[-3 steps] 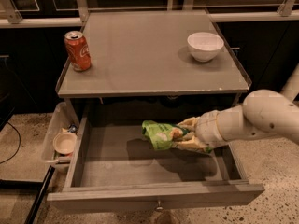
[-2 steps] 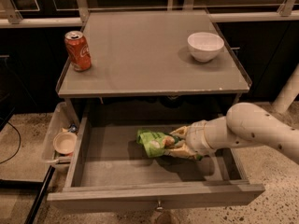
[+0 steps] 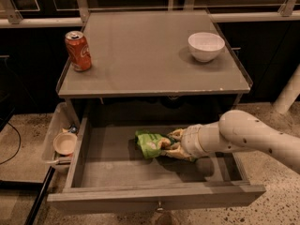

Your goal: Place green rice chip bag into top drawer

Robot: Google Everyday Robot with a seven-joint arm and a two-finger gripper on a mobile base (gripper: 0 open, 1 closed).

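One clear plastic bin (image 3: pixel 50 136) is sitting at the far left, just beside the drawer's left wall, holding a small bowl (image 3: pixel 64 143); a red-orange soda can (image 3: pixel 78 50) is standing upright on the left of the tabletop (image 3: pixel 150 60); below, the top drawer (image 3: pixel 140 175) is standing pulled open; the green rice chip bag (image 3: pixel 147 144) is lying inside it, near the middle, low over the grey bottom; my gripper (image 3: pixel 167 144) is reaching in from the right, jaws opening to let go of the bag's right end; a white bowl (image 3: pixel 206 46) is resting on the tabletop's right side.
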